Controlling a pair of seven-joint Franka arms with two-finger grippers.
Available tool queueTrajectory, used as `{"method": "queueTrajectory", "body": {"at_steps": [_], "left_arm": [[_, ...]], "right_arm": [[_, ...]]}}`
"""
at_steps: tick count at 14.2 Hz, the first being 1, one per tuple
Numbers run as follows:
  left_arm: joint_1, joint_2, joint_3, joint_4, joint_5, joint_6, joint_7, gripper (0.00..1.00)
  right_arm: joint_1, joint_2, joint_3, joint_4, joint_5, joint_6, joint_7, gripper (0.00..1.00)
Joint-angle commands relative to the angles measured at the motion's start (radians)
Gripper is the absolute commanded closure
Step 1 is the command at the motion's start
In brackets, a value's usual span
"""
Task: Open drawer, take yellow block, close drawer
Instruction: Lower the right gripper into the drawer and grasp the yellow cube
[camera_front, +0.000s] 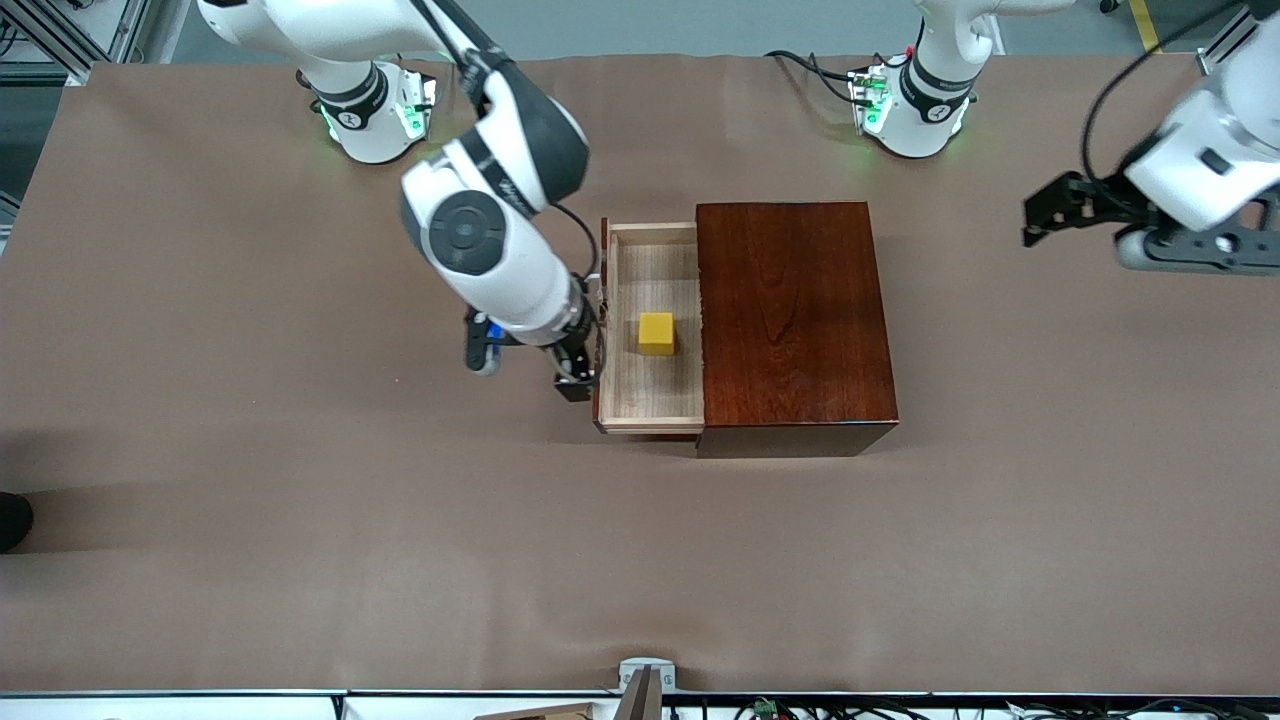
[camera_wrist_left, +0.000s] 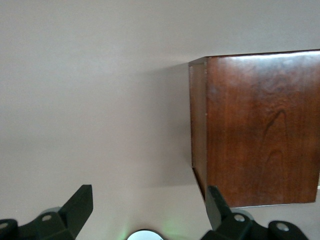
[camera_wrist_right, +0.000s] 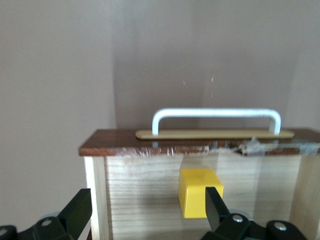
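In the front view, my right gripper (camera_front: 570, 365) moves left of centre, high above the front panel of the drawer (camera_front: 655, 330), its fingers spread wide and holding nothing. In my right wrist view the white handle (camera_wrist_right: 215, 120) arches over the drawer's front edge, clear of my fingertips (camera_wrist_right: 75, 212). The drawer is pulled out from the dark wooden box (camera_front: 790, 325) at the frame's middle, its pale interior exposed. The yellow block (camera_front: 656, 333) rests on the drawer floor, about midway along it, touching no wall. At the right edge of the frame my left gripper (camera_front: 1045, 215) hangs above the brown table (camera_front: 250, 500), moving, jaws parted and empty.
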Motion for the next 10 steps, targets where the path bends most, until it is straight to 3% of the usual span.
{"method": "queueTrajectory", "body": {"at_steps": [1,7,10], "left_arm": [[0.007,-0.020,-0.016,-0.026,0.054,0.027,0.004,0.00],[0.054,-0.016,-0.011,-0.045,0.042,0.099,0.027,0.00],[0.056,-0.017,-0.002,-0.055,0.042,0.114,0.027,0.00]], "right_arm": [[0.043,0.083,-0.013,0.111,-0.025,-0.014,0.117,0.00],[0.115,0.088,-0.011,0.077,-0.042,-0.014,0.215,0.00],[0.145,0.088,-0.013,0.023,-0.097,0.019,0.240,0.00]]}}
